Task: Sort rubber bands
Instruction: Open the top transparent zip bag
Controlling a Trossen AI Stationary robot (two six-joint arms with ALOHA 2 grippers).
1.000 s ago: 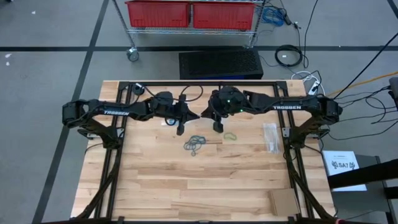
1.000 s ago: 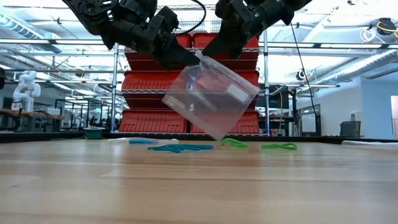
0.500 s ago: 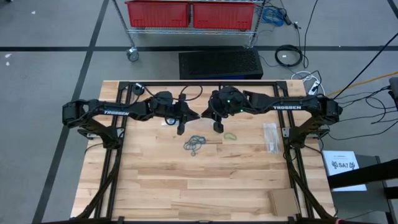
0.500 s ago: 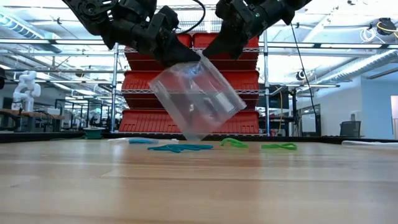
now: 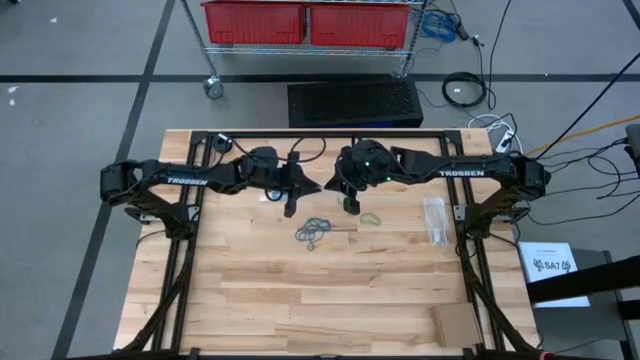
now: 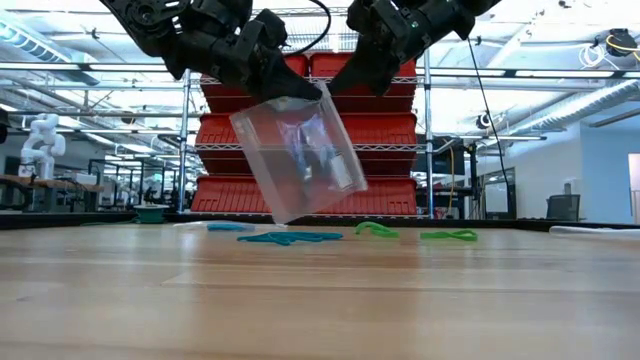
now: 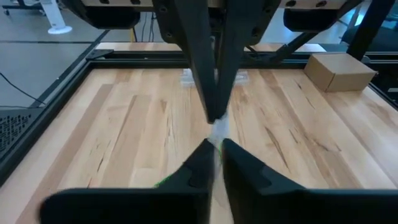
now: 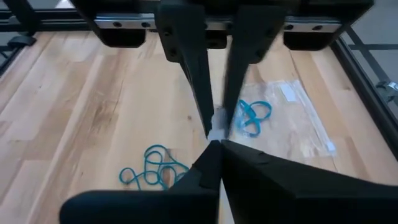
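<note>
A: Quick pass. Both arms are up over the far middle of the table [image 5: 250,300], holding a clear plastic bag [image 6: 298,160] in the air between them.

B: Grips?

A: Right gripper [image 6: 330,88] has its fingers pressed together on the bag's top edge, that one's clear. Left gripper [image 6: 300,95] sits at the same top edge with its fingers nearly together around the film, but I can't tell whether it's truly clamping or only touching.

B: Why hold it like that?

A: My read: two pinches on the mouth to pull it apart so bands can go in. The bag hangs tilted, one lower corner close above the wood, not touching as far as I can see.

B: Where are the rubber bands?

A: Loose on the table under and just in front of the grippers. A blue tangle [image 5: 314,232] near centre, a green band [image 5: 371,217] just to its right in the high view. Low view shows them flat below the bag. Something dark-blue shows inside the bag [image 6: 305,150], maybe bands, too blurred to say.

B: Anything else?

A: Another clear bag [image 5: 434,220] flat near the right edge, a cardboard box [image 5: 455,325] at the near right corner. Sorting looks early, most bands still out
</note>
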